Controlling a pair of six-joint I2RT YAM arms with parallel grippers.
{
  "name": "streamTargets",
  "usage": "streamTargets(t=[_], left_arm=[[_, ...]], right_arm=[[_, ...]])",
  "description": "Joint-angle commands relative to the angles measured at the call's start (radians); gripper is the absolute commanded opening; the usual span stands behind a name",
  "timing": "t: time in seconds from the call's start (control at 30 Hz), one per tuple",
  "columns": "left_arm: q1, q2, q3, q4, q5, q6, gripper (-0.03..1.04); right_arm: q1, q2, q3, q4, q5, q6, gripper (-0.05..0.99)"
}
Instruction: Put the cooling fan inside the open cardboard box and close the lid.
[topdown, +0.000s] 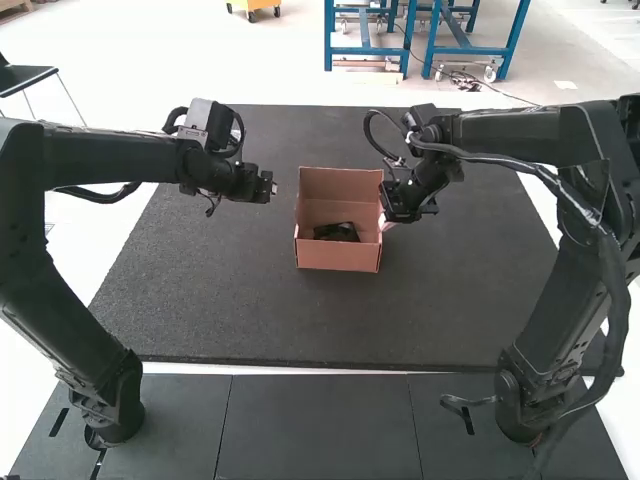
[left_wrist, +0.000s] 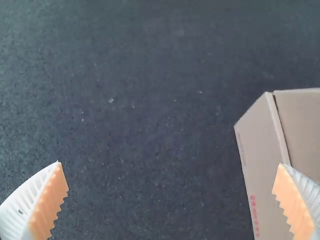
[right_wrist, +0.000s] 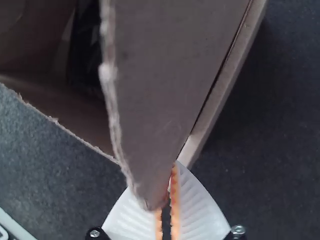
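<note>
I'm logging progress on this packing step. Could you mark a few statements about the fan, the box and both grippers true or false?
1. The cooling fan lies inside the cardboard box. True.
2. The right gripper is shut on a flap of the box. True.
3. The left gripper clamps the box wall. False: its fingers are wide open over the mat, beside the box.
4. The lid is closed flat. False: the box is open at the top, with the fan showing.
</note>
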Motion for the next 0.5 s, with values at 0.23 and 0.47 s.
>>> streamTargets(t=[0.23, 0.47], left_arm=[[0.000, -0.022, 0.113, 0.045, -0.021, 0.009, 0.97], [-0.026, 0.016, 0.191, 0.036, -0.021, 0.012, 0.97]], right_arm=[[0.016, -0.064, 0.146, -0.092, -0.005, -0.016, 0.76], [0.044, -0.159, 0.201, -0.157, -0.009, -0.021, 0.76]])
